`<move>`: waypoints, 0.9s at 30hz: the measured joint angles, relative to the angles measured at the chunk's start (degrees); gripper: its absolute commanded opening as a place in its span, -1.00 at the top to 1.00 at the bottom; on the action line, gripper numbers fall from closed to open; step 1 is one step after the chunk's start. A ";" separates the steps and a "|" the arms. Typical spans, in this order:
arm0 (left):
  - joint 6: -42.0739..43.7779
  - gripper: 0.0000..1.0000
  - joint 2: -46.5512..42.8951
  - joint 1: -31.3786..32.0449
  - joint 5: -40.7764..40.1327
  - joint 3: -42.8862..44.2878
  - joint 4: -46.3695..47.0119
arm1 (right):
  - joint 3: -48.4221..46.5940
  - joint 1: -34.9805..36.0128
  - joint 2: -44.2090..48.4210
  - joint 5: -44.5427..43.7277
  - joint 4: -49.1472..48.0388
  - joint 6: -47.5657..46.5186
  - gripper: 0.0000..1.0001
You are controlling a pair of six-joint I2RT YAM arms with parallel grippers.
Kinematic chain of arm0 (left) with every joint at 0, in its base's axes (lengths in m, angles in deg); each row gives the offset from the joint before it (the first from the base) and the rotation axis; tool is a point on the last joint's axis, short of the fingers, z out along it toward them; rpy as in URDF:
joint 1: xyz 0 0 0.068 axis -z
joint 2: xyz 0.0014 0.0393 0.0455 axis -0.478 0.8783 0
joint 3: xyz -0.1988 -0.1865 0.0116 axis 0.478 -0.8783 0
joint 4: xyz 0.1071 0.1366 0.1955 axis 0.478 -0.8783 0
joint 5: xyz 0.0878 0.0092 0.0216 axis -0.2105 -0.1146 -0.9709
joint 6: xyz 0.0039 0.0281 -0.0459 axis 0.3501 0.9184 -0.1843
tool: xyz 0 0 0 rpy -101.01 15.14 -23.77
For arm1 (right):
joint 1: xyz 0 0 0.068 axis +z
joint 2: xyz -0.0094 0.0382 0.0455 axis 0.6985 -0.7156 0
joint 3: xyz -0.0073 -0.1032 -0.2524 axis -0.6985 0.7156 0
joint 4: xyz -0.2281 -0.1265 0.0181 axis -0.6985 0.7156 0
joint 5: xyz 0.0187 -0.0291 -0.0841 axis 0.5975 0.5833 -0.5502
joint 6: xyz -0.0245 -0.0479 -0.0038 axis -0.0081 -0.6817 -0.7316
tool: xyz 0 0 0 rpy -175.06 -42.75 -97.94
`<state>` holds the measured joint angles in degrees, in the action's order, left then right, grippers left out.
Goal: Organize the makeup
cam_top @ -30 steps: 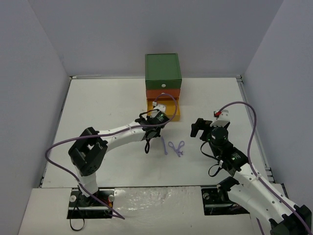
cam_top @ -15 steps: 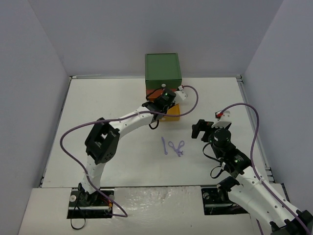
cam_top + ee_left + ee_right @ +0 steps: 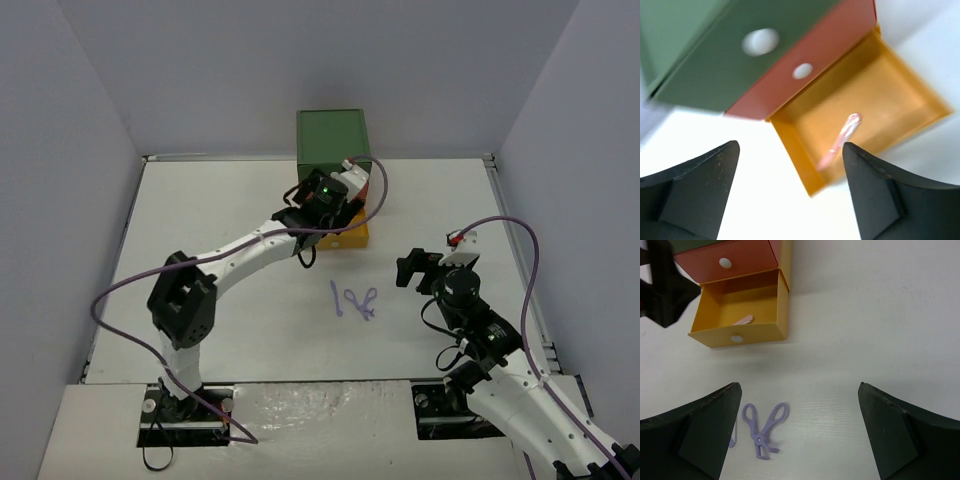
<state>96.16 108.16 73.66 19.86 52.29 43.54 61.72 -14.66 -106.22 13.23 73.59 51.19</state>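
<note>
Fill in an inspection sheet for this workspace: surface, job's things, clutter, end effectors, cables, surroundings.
Surface: white table.
Job's things: pink stick lies in the open yellow drawer; lilac scissor tool and lilac stick lie on the table in front of that drawer.
Clutter: nothing seen.
End effectors: left end effector open, empty, over the yellow drawer; right end effector open, empty, over the table near the lilac scissor tool.
Cables: purple left cable loops off the left arm; purple right cable arches off the right arm.
Surroundings: grey walls on three sides; drawer box at the back, its green and red drawers shut.
</note>
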 measured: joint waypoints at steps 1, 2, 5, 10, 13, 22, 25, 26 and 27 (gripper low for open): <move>-4.74 -0.71 -3.53 0.11 -0.10 -1.91 -0.53 | -0.24 0.00 0.11 0.00 0.24 0.00 -1.00; -9.26 -0.72 -6.78 0.19 -0.12 -3.60 -1.20 | -0.52 0.00 0.19 0.00 0.44 0.01 -1.00; -23.19 -0.72 -15.21 0.57 0.21 -8.09 -3.42 | -1.29 0.00 0.24 0.02 0.75 0.04 -1.00; -43.08 -0.69 -18.37 1.96 2.44 -14.71 -8.84 | -1.39 0.00 0.08 0.02 1.31 0.29 -1.00; -47.82 -0.59 -15.84 2.43 3.80 -16.51 -11.26 | -1.39 0.00 -0.24 0.02 1.44 0.41 -1.00; -57.72 -0.39 -10.08 4.58 9.60 -22.73 -15.89 | -1.39 -0.04 -0.44 0.04 1.62 0.55 -1.00; -59.27 -0.39 -9.96 6.58 10.71 -22.93 -15.67 | -1.39 -0.04 -0.51 0.04 1.63 0.63 -1.00; -59.73 -0.38 -9.82 7.41 11.06 -22.93 -15.44 | -1.39 -0.04 -0.54 0.06 1.61 0.63 -1.00; -60.06 -0.37 -9.56 8.10 11.36 -22.93 -15.17 | -1.39 -0.04 -0.55 0.07 1.61 0.63 -1.00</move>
<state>36.11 98.60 81.77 31.22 29.36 28.37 60.33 -14.71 -106.77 13.30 75.20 51.82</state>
